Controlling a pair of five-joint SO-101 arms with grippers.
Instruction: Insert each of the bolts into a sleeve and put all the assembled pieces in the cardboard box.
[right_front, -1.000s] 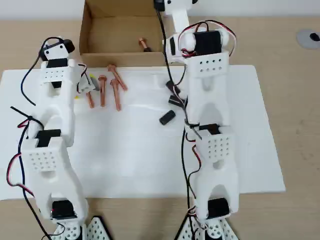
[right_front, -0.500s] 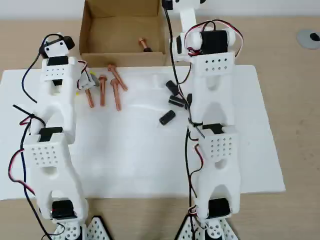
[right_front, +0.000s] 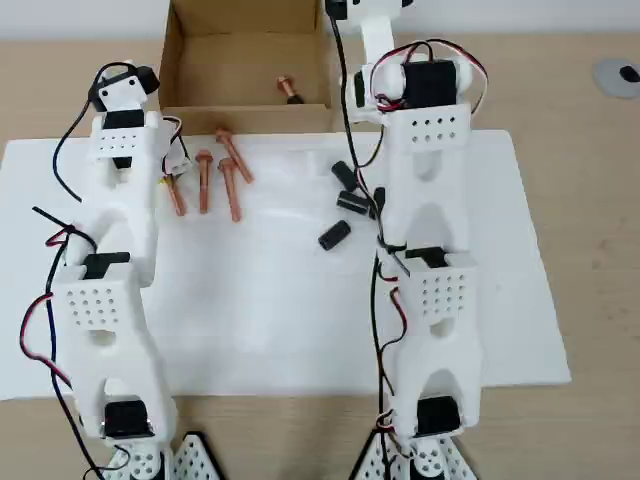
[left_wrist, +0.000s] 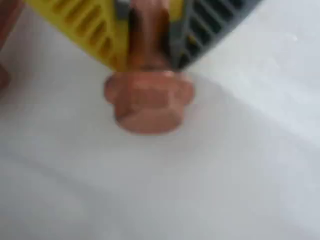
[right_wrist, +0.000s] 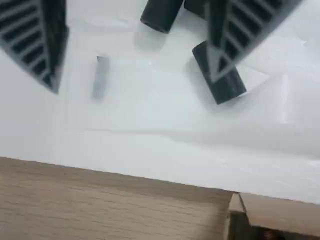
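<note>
The left gripper (left_wrist: 147, 45) has its jaws closed on a copper bolt (left_wrist: 148, 107). One yellow finger (left_wrist: 95, 30) and one grey finger (left_wrist: 210, 25) pinch the shank just behind the hexagonal head, which sits low over the white sheet (left_wrist: 240, 165). In the high view this gripper (right_front: 172, 168) is at the left end of the bolt row, with the held bolt (right_front: 178, 196) slanting beside the others.

Three loose bolts (right_front: 204, 180) lie close together on the sheet (right_front: 250, 300), just in front of the cardboard box (right_front: 172, 70). One more bolt (right_front: 289, 88) lies inside the box near its front right corner.

The right gripper (right_wrist: 134, 82) hangs above the sheet with its jaws wide apart and nothing between them. Below it lie black sleeves (right_wrist: 220, 75), one of them (right_wrist: 160, 12) farther off. A small grey piece (right_wrist: 100, 75) rests near them, too blurred to identify. A corner of the box (right_wrist: 270, 215) and a strip of the wooden worktop (right_wrist: 100, 200) border the sheet.

From above, the sleeves (right_front: 334, 235) form a loose group beside the right arm, well apart from the bolts. None has a bolt in it.
</note>
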